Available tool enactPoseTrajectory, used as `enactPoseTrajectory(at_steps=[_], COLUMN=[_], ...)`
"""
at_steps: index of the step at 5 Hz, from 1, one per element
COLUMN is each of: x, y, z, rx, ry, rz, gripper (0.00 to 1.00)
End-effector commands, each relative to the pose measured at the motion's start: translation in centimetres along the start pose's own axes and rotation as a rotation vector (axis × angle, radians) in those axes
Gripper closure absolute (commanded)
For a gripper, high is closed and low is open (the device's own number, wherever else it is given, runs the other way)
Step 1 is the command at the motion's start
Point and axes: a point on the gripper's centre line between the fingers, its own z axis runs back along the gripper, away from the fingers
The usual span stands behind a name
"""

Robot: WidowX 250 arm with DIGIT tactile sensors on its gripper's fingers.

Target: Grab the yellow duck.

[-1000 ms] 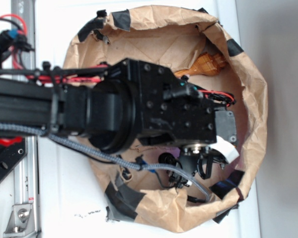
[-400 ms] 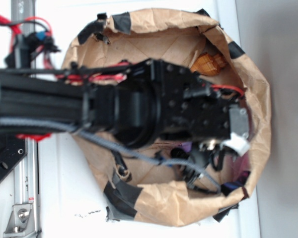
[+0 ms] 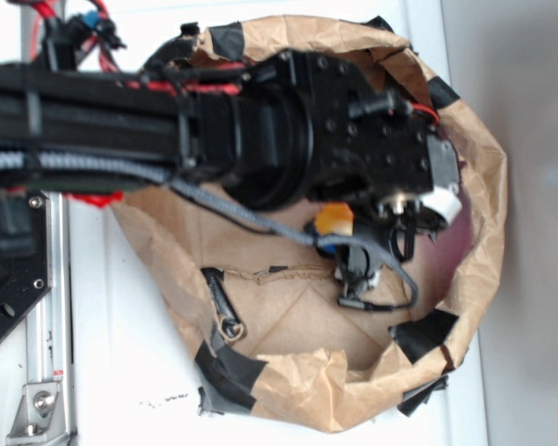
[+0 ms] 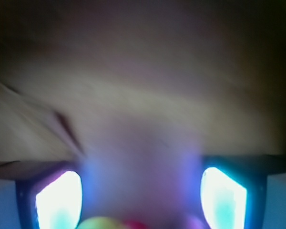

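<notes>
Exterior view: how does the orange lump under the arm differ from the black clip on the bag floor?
The orange lump is rounded and partly hidden by the arm; the black clip is slim, elongated and fully visible. Both sit inside the paper bag.

surf: white table (image 3: 112, 372) | on it: brown paper bag (image 3: 307, 395), taped edges

Looks like a robotics lab or test bench: white work surface (image 3: 112, 372), metal rail (image 3: 42, 353) with bolted brackets along one edge, black robot arm (image 3: 214, 130) with exposed red wiring and braided cable, makeshift brown paper enclosure (image 3: 465, 186) patched with black tape (image 3: 228, 372).
</notes>
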Motion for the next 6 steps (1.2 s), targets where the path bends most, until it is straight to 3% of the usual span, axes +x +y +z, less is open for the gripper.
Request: enactPoseTrajectory(at_steps=[1,2,3,4,6], x=[-1.0,-1.1,-1.6,-1.9,-1.5], y=[-0.3,-2.1,-3.0,-3.6,-5.6], z=[2.1,2.1,1.8,0.9,1.8], rx=[-0.007,-0.069,-0.078,-0.127,-0.178], ry=[-0.034,-0.038,-0.010,-0.002,-0.030], rz=[0.013,-0.037,-0.056,-0.070,-0.119], gripper=[0.00,0.00,0.00,0.00,0.00])
